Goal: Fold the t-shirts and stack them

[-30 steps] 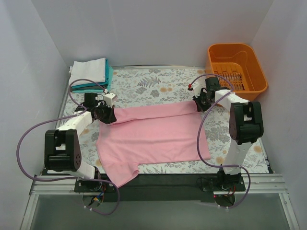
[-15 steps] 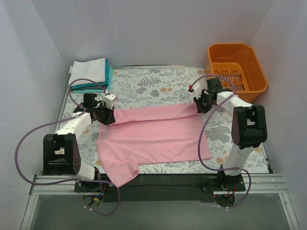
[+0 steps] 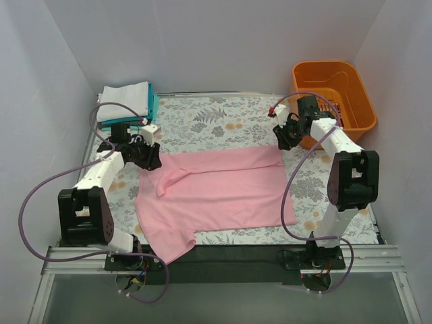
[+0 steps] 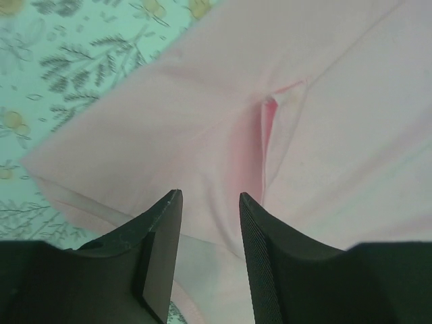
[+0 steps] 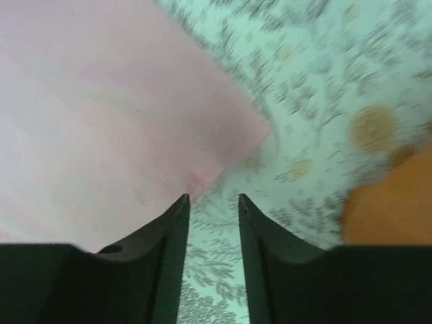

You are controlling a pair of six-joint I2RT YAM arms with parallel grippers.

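Pink shirt [image 3: 216,192] lies spread flat mid-desk [image 3: 216,121], its near-left sleeve reaching over the dark near edge. Left hand [image 3: 147,156] is at the shirt's far-left corner, fingers parted and empty, with creased pink cloth under the gap. Right hand [image 3: 283,138] is over the far-right corner, fingers parted and empty, with floral desk showing between them. White shirt [image 3: 125,99] sits folded on teal shirt [image 3: 154,104], far left. Basket [image 3: 334,91] is far right.
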